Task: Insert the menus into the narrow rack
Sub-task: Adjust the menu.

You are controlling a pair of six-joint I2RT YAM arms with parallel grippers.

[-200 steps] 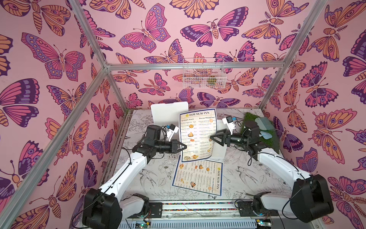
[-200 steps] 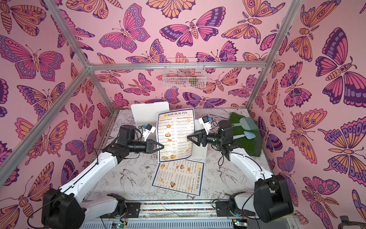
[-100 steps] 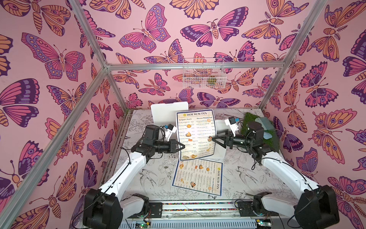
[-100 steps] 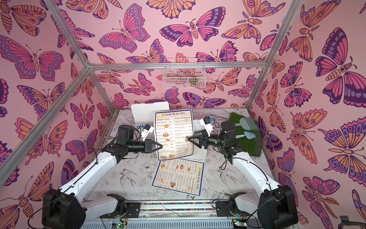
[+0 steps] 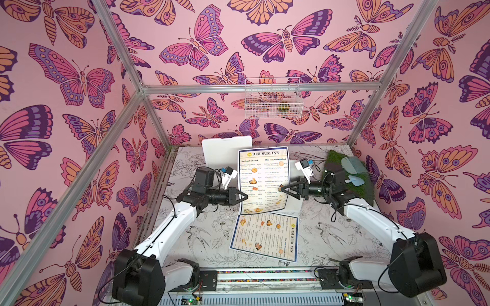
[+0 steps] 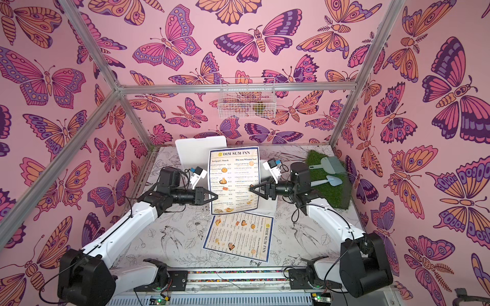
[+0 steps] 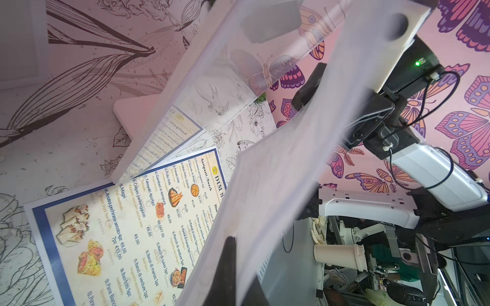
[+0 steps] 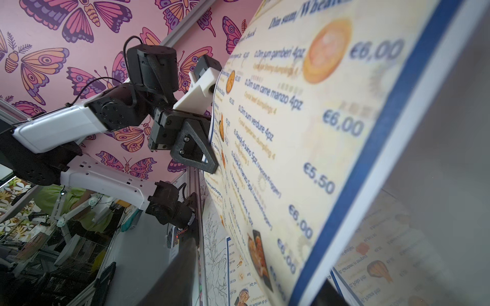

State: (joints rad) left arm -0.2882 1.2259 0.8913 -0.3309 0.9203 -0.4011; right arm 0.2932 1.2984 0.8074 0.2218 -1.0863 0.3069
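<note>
Neither of the two menus is in the rack yet, so the whole insertion remains. One "DIM SUM INN" menu (image 5: pixel 263 174) stands upright above the table (image 5: pixel 201 238), its printed face tilted toward the top cameras. The left gripper (image 5: pixel 245 196) is clamped shut on the side edge of this upright menu nearer the left arm. At the opposite side edge the right gripper (image 5: pixel 282 189) straddles the blue border. In the right wrist view that edge runs between its fingers (image 8: pixel 183 265) with a gap showing, so I judge them spread and not yet pinching. The second menu (image 5: pixel 265 238) lies flat and face up, just in front of the upright menu's bottom edge, with no gripper on it. What I take to be the narrow rack (image 5: pixel 294 206) is a white stand mostly hidden behind the upright menu. Only a piece of it shows past the lower corner by the right gripper, and no sheet can be seen in its slot. High behind the upright menu a white wire basket (image 5: pixel 254 111) hangs on the back rail. It holds one small greenish-brown item (image 5: pixel 282 107), too small to identify. Left to do, by my reading: line up the held sheet's bottom edge, lower it in, then fetch the flat one.
</note>
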